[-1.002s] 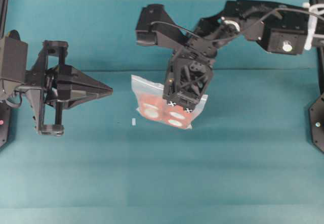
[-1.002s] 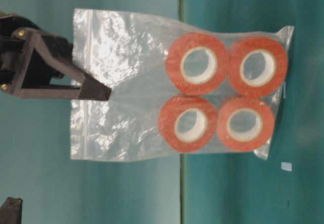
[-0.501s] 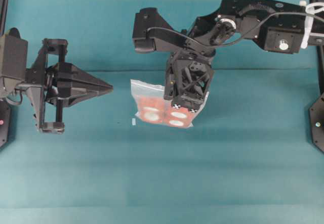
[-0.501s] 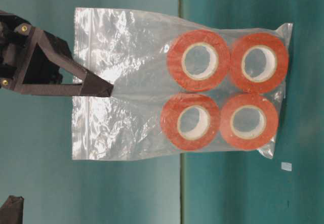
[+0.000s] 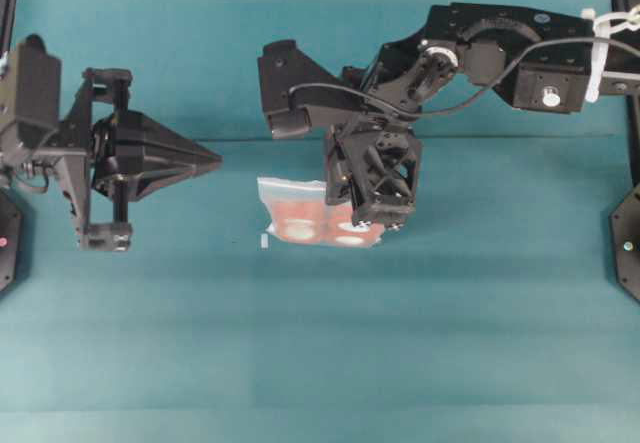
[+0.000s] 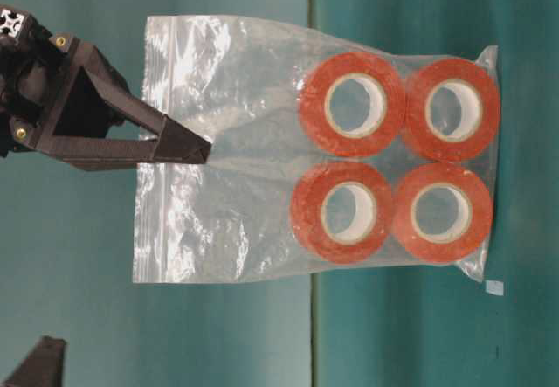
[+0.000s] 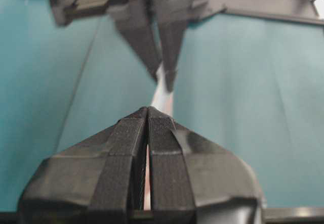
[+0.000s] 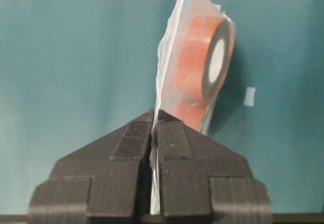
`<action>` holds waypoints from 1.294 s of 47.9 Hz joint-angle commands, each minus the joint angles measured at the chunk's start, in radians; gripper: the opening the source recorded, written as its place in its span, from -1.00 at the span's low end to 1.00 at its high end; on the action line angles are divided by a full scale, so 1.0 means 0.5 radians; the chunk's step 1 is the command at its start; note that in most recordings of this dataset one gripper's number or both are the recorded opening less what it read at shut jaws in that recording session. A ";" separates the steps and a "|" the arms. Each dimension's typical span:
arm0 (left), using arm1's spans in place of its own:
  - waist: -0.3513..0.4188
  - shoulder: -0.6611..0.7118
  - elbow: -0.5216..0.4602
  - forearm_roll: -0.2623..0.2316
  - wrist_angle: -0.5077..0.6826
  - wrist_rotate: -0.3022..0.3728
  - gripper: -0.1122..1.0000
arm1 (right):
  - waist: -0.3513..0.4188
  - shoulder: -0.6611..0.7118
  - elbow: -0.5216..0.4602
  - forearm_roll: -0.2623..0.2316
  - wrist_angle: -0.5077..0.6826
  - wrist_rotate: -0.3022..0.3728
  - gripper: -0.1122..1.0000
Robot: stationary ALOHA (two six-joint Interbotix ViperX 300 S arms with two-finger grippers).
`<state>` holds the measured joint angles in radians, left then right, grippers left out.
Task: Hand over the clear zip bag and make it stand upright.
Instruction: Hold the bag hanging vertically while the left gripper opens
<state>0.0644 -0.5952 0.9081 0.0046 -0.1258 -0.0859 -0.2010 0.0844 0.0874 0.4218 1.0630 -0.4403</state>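
Note:
The clear zip bag [image 6: 236,186] stands on the table with its zip strip uppermost and several orange rolls [image 6: 352,106] with white cores in its bottom. My right gripper [image 6: 203,152] is shut on the bag just below the zip strip, the plastic pinched between its pads [image 8: 172,138]. From overhead the right gripper [image 5: 372,221] points down over the bag [image 5: 290,208] near the table's middle. The right wrist view shows the bag [image 8: 195,57] edge-on. At the left, my left gripper [image 5: 215,160] is shut and empty, pointing at the bag [image 7: 163,96] from a distance.
A small white scrap [image 5: 265,241] lies on the teal table [image 5: 320,343] just left of the bag. The right arm's links [image 5: 300,73] reach over the table's back middle. Black frame posts stand at both side edges.
The right gripper has carried the bag a little toward the front and lower, so the bag looks narrower from overhead. The left gripper has shifted slightly toward the back. Both stay shut.

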 commanded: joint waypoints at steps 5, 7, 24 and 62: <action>-0.006 -0.015 -0.028 0.006 0.037 -0.009 -0.81 | 0.018 -0.009 -0.049 -0.006 0.003 -0.049 -0.78; -0.006 -0.021 -0.025 0.006 0.037 -0.009 -0.81 | 0.021 -0.009 -0.049 -0.009 0.000 -0.058 -0.78; 0.000 -0.114 -0.003 0.006 0.021 -0.160 -0.81 | 0.067 -0.012 -0.040 -0.015 -0.006 -0.104 -0.78; 0.046 -0.187 0.212 0.006 -0.074 -0.264 0.06 | 0.083 -0.015 -0.028 -0.018 0.009 -0.064 -0.78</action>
<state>0.0859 -0.7041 1.0201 0.0046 -0.1503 -0.2240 -0.1641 0.0890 0.0828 0.4126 1.0707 -0.4771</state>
